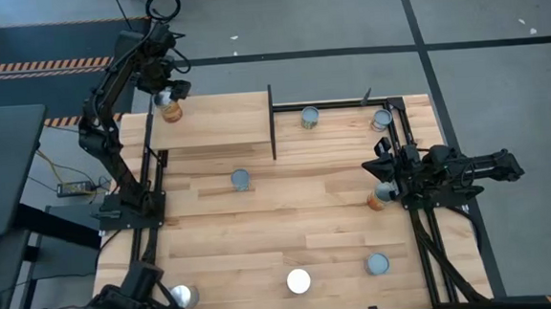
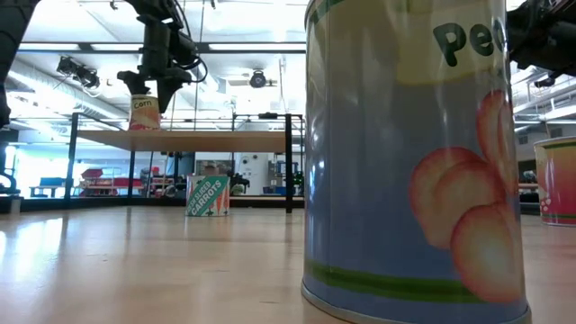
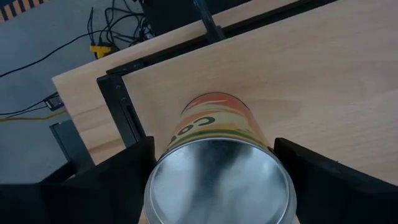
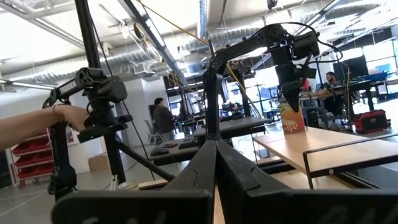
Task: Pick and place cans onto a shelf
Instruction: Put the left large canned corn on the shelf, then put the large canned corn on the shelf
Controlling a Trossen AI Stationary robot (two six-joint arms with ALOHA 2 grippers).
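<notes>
- Found the left gripper (image 1: 166, 89) poised at the ten o'clock corner of the small light-wood shelf on its thin black metal frame (image 1: 218, 122), directly over one tin.
- Could not tell whether that hand was clamped on the tin or had let go; saw it only straddling the tin closely on both sides.
- Noted the tin itself, a small orange-and-pale corn can with a shiny silver top (image 1: 170, 110), upright on the board and near the shelf's nine o'clock edge.
- Judged the step in hand as setting this can down on the shelf, with seven cans left on the large light-wood tabletop.
- Judged a good finish to need the base flat on the board, a full release, then a straight rise, since any sideways drag risked tipping the can over the close edge.
- Counted ample bare board toward three o'clock, bounded by the black upright edge (image 1: 272, 122); judged later cans better placed there, apart from the first.
- Picked out the green-and-white-labelled can (image 1: 242, 180) just off the shelf's five o'clock corner as the nearest likely candidate.
- Located the right gripper (image 1: 382, 170) at the table's three o'clock side, clenched and empty, waiting just beside an orange-red can (image 1: 381, 199).
</notes>
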